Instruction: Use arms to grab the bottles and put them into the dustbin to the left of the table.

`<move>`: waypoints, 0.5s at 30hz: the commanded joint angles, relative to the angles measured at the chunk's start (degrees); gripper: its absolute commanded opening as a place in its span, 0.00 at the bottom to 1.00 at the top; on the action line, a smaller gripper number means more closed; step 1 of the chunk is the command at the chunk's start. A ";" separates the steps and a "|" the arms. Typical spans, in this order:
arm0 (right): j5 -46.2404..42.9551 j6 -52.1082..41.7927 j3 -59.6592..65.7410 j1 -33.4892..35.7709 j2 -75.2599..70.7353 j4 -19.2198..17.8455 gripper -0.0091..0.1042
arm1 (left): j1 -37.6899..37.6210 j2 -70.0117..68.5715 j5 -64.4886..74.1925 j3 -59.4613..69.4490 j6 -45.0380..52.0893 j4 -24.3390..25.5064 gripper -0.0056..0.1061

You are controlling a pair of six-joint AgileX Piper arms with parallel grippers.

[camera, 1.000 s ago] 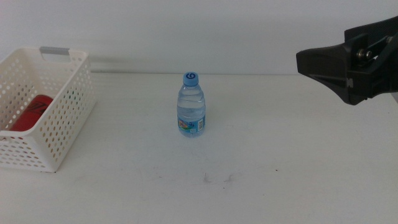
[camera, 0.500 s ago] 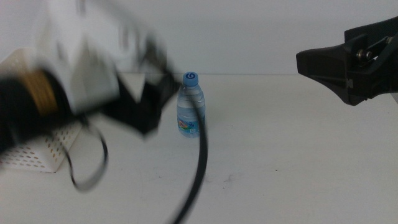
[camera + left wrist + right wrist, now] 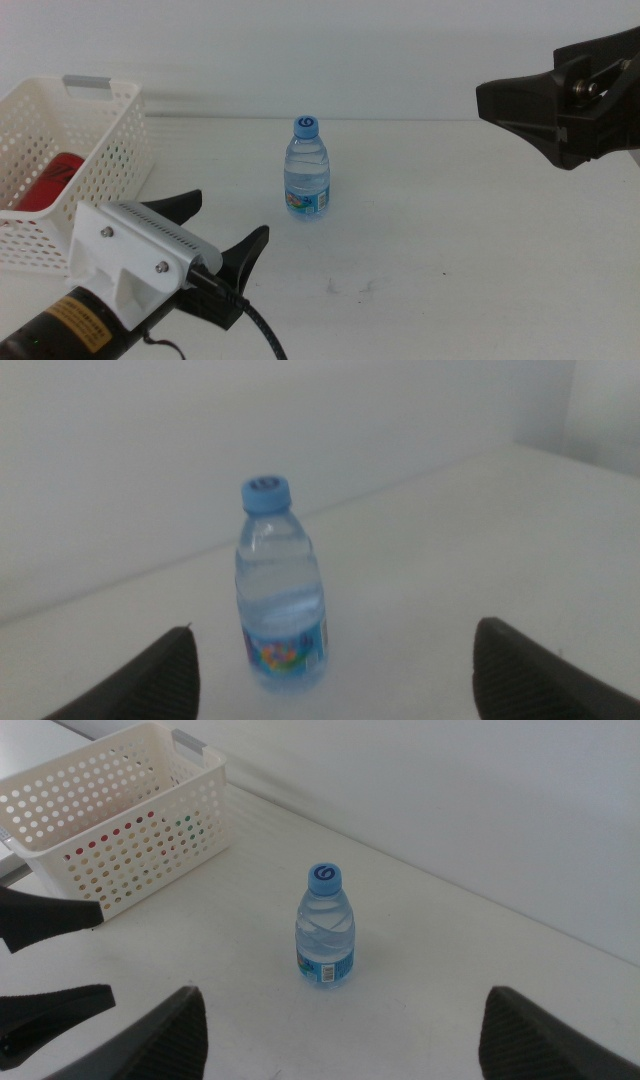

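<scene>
A clear water bottle (image 3: 308, 168) with a blue cap stands upright at mid-table. It also shows in the left wrist view (image 3: 280, 600) and the right wrist view (image 3: 325, 925). My left gripper (image 3: 228, 222) is open and empty at the front left, its jaws pointing at the bottle from a short way off. My right gripper (image 3: 482, 100) is open and empty, held high at the right. The white dustbin (image 3: 112, 150) stands at the left edge with a red can (image 3: 50, 180) inside. The yellow-tea bottle is hidden.
The white table (image 3: 450, 250) has small dark scuff marks (image 3: 350, 288) in front of the bottle. The dustbin (image 3: 120, 830) and the left gripper's jaws (image 3: 50, 915) show in the right wrist view. A pale wall runs behind the table.
The left arm was out of view a second ago, swept in blurred past the dustbin, and now sits low at the front left facing the bottle. The right arm has not moved.
</scene>
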 commanded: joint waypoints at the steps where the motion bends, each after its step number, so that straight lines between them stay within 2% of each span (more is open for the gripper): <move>1: -0.42 -0.47 -0.32 0.17 -0.25 -0.20 0.85 | 0.03 2.33 -5.12 -0.16 -0.25 -1.33 0.89; 6: -0.42 -0.47 -0.32 0.17 -0.25 -0.20 0.85 | 0.03 13.47 -9.63 -4.18 -0.25 -6.48 0.89; 10: -0.42 -0.47 -0.32 0.17 -0.25 -0.20 0.85 | 0.03 23.34 -16.80 -8.88 0.00 -8.97 0.89; 15: -0.42 -0.47 -0.32 0.17 -0.25 -0.20 0.85 | 0.03 34.46 -18.12 -17.84 0.15 -12.00 0.89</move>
